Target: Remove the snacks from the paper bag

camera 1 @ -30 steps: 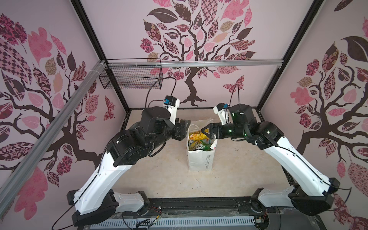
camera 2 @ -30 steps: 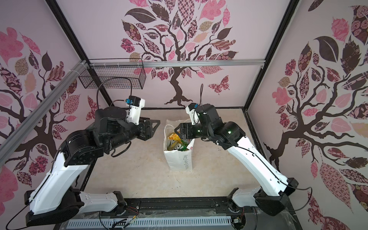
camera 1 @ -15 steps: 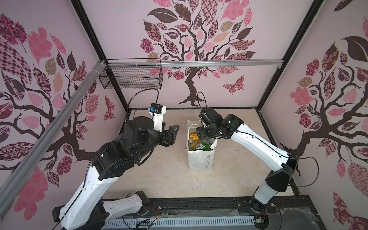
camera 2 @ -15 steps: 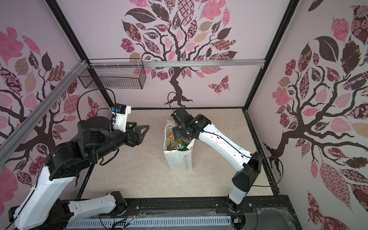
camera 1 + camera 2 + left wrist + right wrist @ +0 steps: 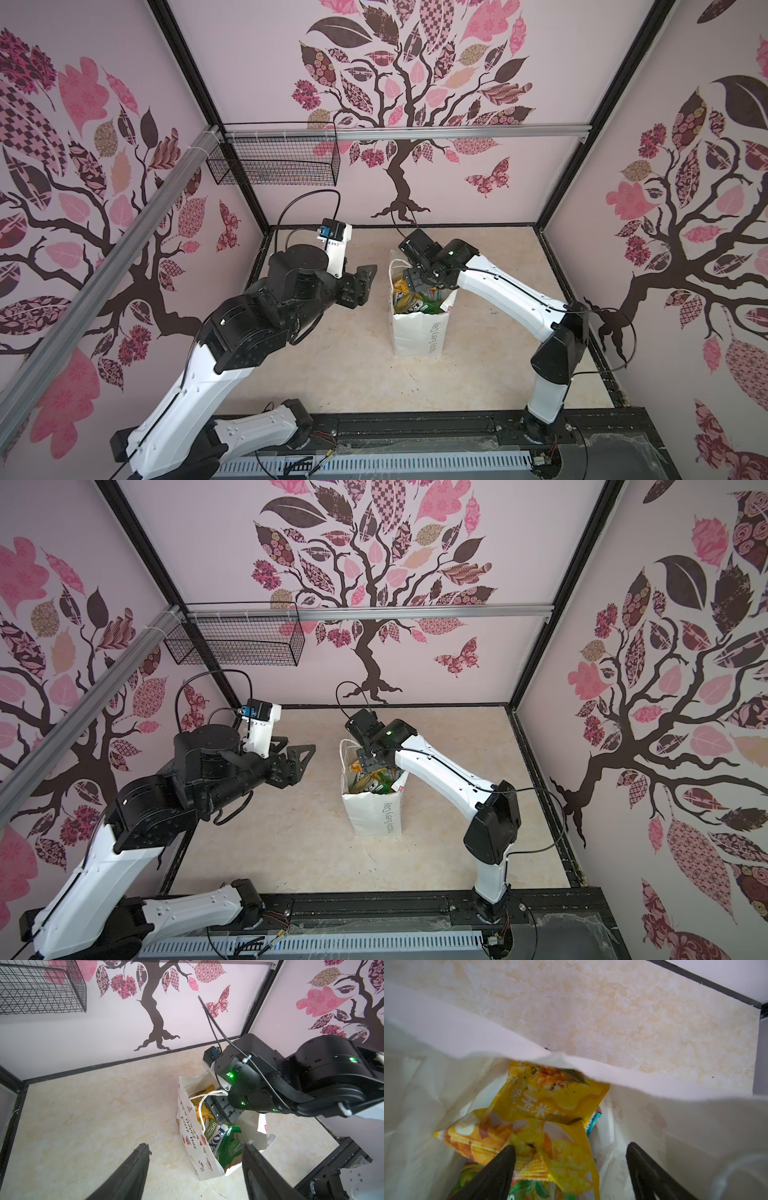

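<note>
While the left gripper [image 5: 197, 1144] hangs wide and empty, the right gripper [image 5: 571, 1145] gapes inside the paper bag [image 5: 417, 336], grasping nothing.

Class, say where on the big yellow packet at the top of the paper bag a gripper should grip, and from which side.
I'd pinch the big yellow packet by its crumpled upper edge, coming down through the open mouth of the paper bag: the upright bag's walls close off every side.

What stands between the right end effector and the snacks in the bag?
Nothing visible. The right end effector is open inside the mouth of the bag, right at the yellow packet.
</note>
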{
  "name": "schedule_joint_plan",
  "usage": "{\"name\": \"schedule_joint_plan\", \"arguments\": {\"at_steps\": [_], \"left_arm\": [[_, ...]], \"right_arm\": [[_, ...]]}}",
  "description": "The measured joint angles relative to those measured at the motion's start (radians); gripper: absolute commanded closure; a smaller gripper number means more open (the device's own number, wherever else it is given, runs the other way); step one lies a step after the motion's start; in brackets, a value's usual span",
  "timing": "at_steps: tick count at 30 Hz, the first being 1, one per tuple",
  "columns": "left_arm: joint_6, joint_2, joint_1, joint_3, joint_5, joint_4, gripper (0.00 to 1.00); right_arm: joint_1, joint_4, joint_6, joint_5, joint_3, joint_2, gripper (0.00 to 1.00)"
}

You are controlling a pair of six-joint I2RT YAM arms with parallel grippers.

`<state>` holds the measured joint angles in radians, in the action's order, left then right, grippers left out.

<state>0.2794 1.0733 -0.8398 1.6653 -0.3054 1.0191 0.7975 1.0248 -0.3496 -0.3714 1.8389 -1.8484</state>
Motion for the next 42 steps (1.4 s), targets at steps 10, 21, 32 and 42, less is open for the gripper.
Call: {"name": "schedule_joint_plan", "arguments": {"at_steps": [10,21,32,42], "left_arm": [[-0.045,-0.053,0.001,-0.072,0.04,-0.061,0.2],[-0.082,-0.051,0.001,-0.105,0.064,-0.111,0.01],[-0.093,-0.064,0.001,-0.127,0.089,-0.121,0.01],[-0.076,-0.059,0.001,-0.127,0.088,-0.136,0.01]], "right_arm": [[0.002,-0.028,0.019,0.027,-0.017,-0.025,0.71],[0.002,-0.049,0.002,0.082,-0.066,0.064,1.0],[0.002,-0.095,-0.017,0.103,-0.061,0.222,1.0],[0.002,-0.134,-0.015,0.103,-0.029,0.283,1.0]]}}
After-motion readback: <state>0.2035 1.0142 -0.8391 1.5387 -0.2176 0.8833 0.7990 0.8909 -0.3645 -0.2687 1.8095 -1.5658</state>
